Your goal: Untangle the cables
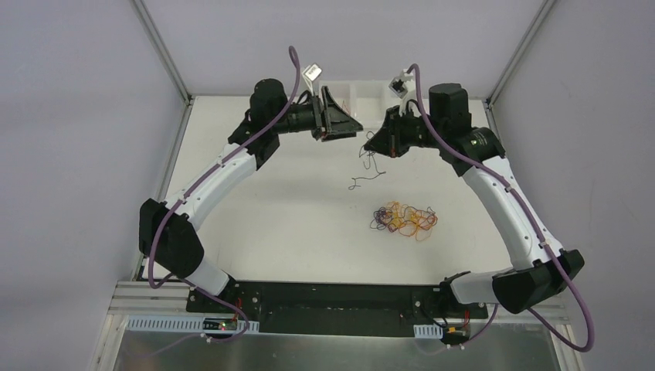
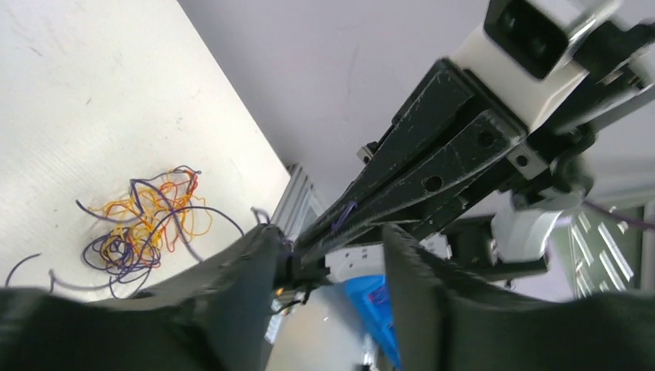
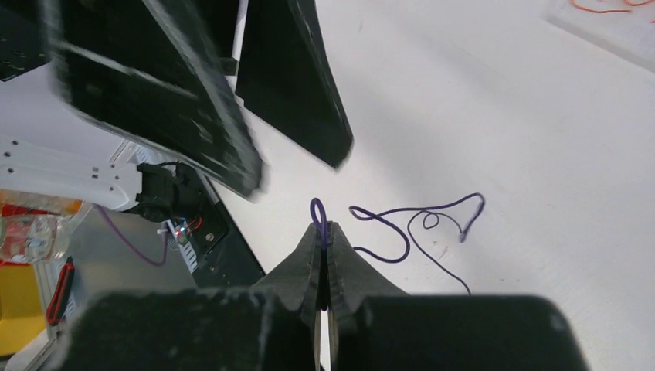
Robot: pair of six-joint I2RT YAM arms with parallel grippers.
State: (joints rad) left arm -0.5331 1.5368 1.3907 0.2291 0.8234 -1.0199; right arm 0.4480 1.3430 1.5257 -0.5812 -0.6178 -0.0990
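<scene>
Up toward twelve o'clock over the table (image 1: 270,216), the right gripper (image 3: 323,232) is pinched tight on a thin purple cable (image 3: 317,202), whose free end dangles in loose curls above the surface. The left gripper (image 2: 330,263) hovers at its nine o'clock, fingers spread and empty. The tangle (image 1: 403,219) of orange and purple strands lies at about five o'clock from the held one, apart from it. These look light, limp and springy, so I'd pinch a single strand near a free end.
</scene>
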